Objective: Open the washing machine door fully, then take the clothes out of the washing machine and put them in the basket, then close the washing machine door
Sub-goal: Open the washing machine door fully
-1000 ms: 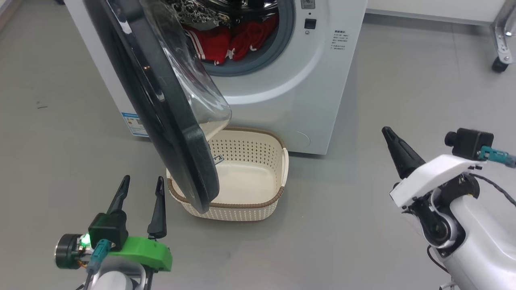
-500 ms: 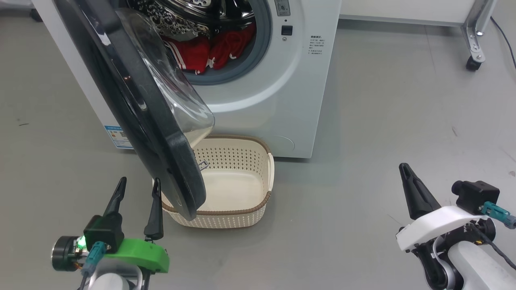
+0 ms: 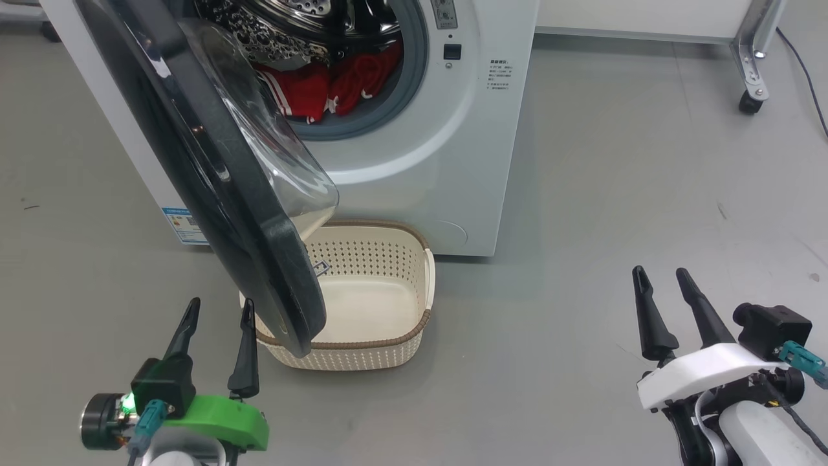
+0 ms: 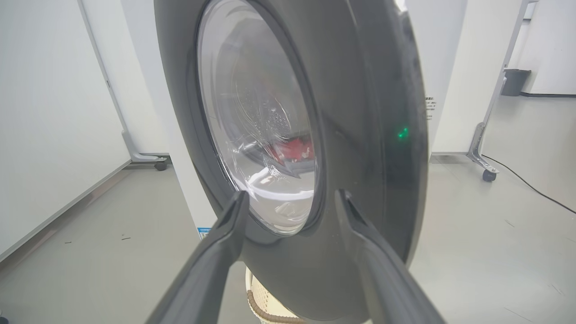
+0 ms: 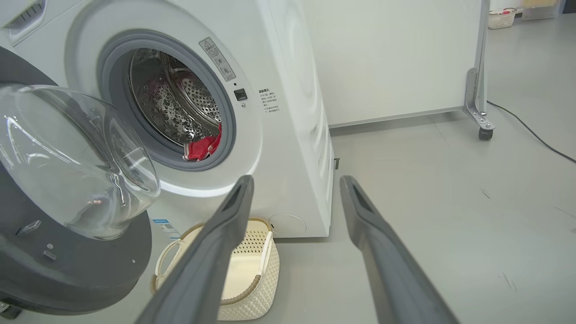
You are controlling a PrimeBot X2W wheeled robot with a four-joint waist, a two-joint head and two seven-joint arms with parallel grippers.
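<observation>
1. Two grippers sit low in our head view. The left gripper [image 3: 221, 303] is at lower left with its fingers spread and nothing between them. The right gripper [image 3: 660, 270] is at lower right, its fingers likewise parted and holding nothing.
2. We mark the washing machine door [image 3: 226, 188] as swung out on the machine's left side. It stands away from the front, with the clear glass bowl [image 3: 284, 162] bulging toward the opening. How far along its swing it stands, we cannot tell.
3. The door's lower edge hangs over the near-left corner of the basket [image 3: 424, 285].
4. The left gripper's tips are just beside the door's lower outer rim. In the left wrist view the glossy black face fills the space right ahead of the fingers [image 4: 225, 234]. We cannot tell if they touch.
5. The washing machine [image 3: 420, 168] is a white front-loader at top centre, with its steel drum [image 3: 291, 26] exposed.
6. The clothes [image 3: 323, 84] are red with white stripes. They lie piled at the drum bottom, against the grey gasket [image 3: 414, 77].
7. The basket is cream and perforated with a brown rim. It sits on the grey floor [image 3: 614, 194] just in front of the machine, under the opening, and its bare bottom shows.
8. The right gripper is over open floor, well apart from the machine and the basket.
9. We also note a blue label [image 3: 181, 223] at the machine's lower corner. A caster [image 3: 749, 103] on a metal frame leg and a black cable [image 3: 799, 58] are at upper right.
</observation>
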